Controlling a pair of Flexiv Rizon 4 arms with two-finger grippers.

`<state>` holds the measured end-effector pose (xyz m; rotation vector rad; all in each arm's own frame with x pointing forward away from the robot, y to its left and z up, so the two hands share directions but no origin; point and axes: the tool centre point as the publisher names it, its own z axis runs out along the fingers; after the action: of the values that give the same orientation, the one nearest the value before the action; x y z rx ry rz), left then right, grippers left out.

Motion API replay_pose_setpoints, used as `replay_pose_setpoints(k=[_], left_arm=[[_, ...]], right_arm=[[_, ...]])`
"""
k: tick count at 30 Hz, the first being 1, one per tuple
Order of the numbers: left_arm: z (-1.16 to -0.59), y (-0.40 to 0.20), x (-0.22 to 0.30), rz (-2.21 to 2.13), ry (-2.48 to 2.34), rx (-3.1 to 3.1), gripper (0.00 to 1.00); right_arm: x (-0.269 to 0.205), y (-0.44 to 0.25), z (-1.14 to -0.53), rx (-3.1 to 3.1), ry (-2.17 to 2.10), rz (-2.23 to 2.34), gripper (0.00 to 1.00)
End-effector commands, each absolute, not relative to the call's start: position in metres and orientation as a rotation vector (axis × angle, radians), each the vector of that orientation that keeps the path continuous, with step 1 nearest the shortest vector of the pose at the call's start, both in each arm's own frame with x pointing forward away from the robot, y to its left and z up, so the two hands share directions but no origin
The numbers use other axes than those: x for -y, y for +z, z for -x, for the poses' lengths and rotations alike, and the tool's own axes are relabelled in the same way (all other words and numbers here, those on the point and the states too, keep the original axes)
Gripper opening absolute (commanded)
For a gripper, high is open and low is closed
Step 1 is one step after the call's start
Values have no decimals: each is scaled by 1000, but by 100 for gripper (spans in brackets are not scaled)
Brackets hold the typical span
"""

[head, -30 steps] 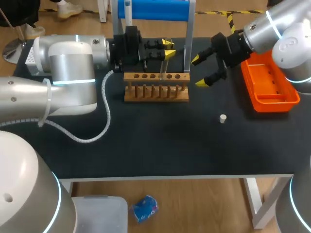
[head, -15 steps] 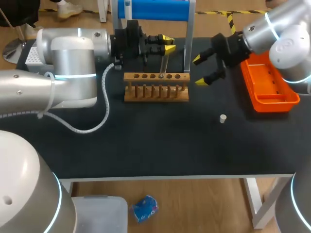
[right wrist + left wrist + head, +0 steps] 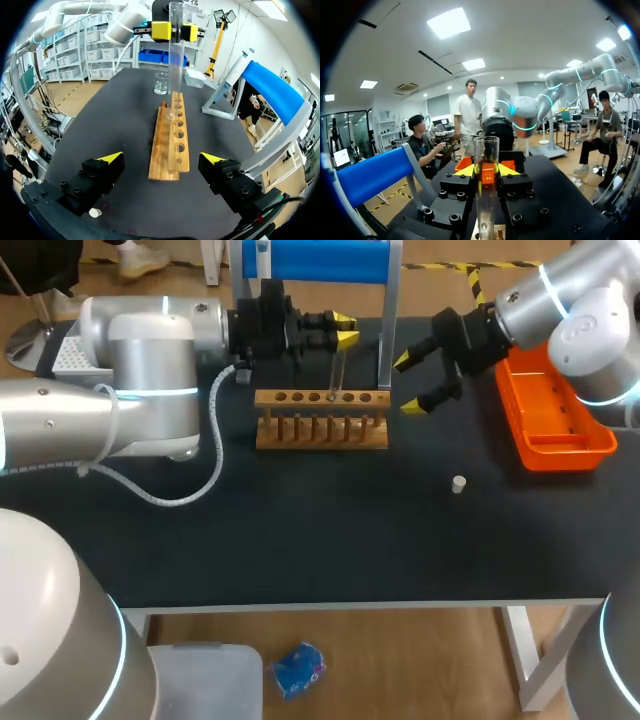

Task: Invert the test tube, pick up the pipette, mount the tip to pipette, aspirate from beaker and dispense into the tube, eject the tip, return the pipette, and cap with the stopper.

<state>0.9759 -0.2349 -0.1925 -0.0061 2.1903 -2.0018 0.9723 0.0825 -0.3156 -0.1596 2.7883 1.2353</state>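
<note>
Turning the tube point(image 3: 334, 370) wants a slow wrist roll, lifted well clear of the rack point(image 3: 321, 420), I'd say. The rack is plain wood with a row of round holes. At its 12 o'clock the left gripper point(image 3: 346, 329) pinches the smooth, clear glass tube upright. At 2 o'clock the right gripper point(image 3: 406, 384) hangs spread, empty

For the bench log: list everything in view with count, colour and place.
test tube: one, clear, upright, lower end at the rack
rack: one, wooden, far middle of the table
beaker: one, clear, beyond the rack's far end
stopper: one, pale, alone on the table's near right
tray: one, orange, table's right edge
stand: one, blue bar, behind the rack
left gripper: one, yellow-tipped, shut on the test tube
right gripper: one, yellow-tipped, open, right of the rack
</note>
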Motion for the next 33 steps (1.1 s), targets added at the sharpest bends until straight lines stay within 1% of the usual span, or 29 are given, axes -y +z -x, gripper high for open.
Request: replay_pose_setpoints(k=[1,33], left_arm=[[-985,-196,236,4,-2015,-2192,0],[-999,-220,230,62,-2035,-2161,0]], right_arm=[[-82,-316,-973,-2789,1237,163,100],[-82,-316,-973,-2789,1237,163,100]])
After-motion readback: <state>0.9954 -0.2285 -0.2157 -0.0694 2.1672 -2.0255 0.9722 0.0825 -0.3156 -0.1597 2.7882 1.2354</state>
